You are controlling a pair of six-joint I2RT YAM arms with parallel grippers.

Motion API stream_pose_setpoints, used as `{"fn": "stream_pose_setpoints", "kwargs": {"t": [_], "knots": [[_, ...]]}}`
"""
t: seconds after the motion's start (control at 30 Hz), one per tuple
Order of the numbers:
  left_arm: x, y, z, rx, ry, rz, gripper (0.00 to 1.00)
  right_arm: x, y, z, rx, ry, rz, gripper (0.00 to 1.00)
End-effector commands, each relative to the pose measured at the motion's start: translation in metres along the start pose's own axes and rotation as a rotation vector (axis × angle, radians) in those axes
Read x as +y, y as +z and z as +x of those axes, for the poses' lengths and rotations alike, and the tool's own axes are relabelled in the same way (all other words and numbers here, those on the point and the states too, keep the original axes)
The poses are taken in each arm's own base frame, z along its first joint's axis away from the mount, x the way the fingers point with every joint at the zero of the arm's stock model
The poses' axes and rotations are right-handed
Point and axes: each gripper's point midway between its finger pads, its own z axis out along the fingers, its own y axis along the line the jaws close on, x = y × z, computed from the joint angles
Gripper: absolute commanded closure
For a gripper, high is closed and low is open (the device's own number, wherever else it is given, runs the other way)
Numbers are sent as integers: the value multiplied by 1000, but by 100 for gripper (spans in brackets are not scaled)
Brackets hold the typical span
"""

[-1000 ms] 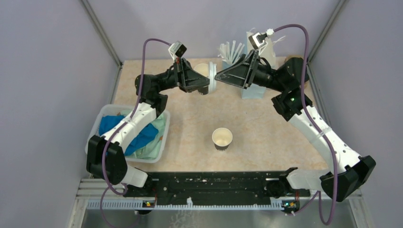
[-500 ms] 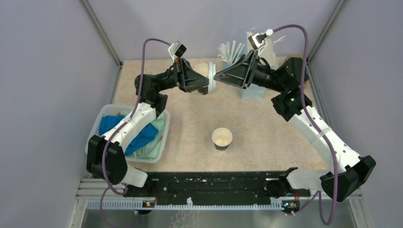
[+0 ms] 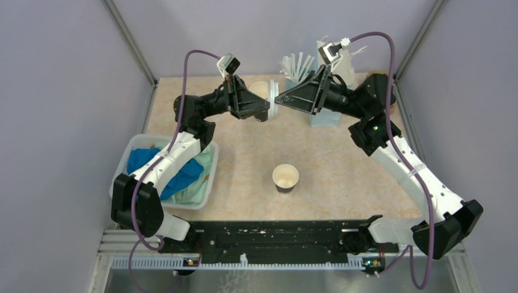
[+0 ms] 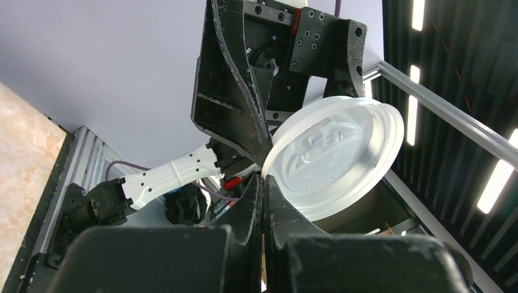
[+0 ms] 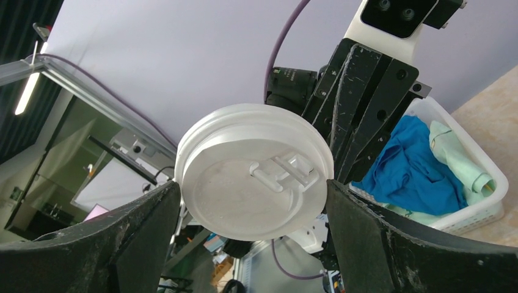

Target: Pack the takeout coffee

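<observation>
Hardly anything has shifted over the last second; the right tool has only opened a touch wider. No lidded cup shows yet. The white lid (image 5: 253, 171) of the takeout coffee hangs on edge in the air above the far middle of the desk (image 3: 342, 177), shared between both arms. The right tool (image 5: 253, 189) is spread wide across it, with a finger against the rim on either side. The left tool (image 4: 263, 186) is fully closed and appears to pinch the thin rim at one spot. The step in hand looks like a handover of the lid. The next move probably calls for the left tool to let go and back away, so the right arm can turn the lid flat. An open paper cup (image 3: 285, 177) stands alone near the middle of the desk, towards the near edge, with bare surface all round it for a descent. Another lidless cup (image 3: 259, 90) shows just behind the lid at the far edge. A holder of white sticks (image 3: 296, 66) crowds the far right, close to the right arm. A basket of cloths (image 3: 196, 205) fills the near left corner under the left arm.
</observation>
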Motion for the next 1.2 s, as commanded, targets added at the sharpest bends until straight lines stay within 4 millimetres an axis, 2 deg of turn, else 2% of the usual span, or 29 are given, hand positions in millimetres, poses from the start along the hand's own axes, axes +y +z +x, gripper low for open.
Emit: {"fn": "stream_pose_setpoints", "kwargs": {"t": [0.0,0.23,0.4,0.47,0.5,0.57,0.6,0.67,0.8,0.83,0.87,0.93,1.0,1.17], "knots": [[-1,-1,4,11,40,9,100,23,2,-5,-3,-57,-55,13],[-2,0,3,15,47,9,100,16,3,-4,-5,-44,-38,22],[4,-2,5,20,41,-19,98,14,2,-5,-12,-43,-24,24],[10,-6,6,9,25,-35,77,12,1,-4,-21,-38,-6,24],[15,-11,7,2,12,-53,62,10,-1,-4,-27,-36,12,24],[28,-24,9,-16,1,-107,42,-1,-8,-3,-36,-24,73,24],[36,-32,10,-24,-9,-146,33,-13,-14,3,-20,-4,136,24],[56,-49,11,-53,-21,-256,22,-42,-32,19,25,-2,303,24],[105,-97,19,-124,-82,-571,10,-101,-91,56,186,-100,684,24],[116,-108,21,-133,-70,-668,3,-113,-105,69,243,-100,767,24],[130,-121,24,-109,-26,-766,2,-122,-118,78,288,-123,853,24],[139,-136,28,-75,4,-887,2,-139,-136,99,397,-131,992,24],[145,-146,31,-49,45,-947,2,-150,-144,115,492,-151,1096,25],[161,-160,46,-49,41,-988,2,-168,-145,150,691,-257,1312,25]]}}
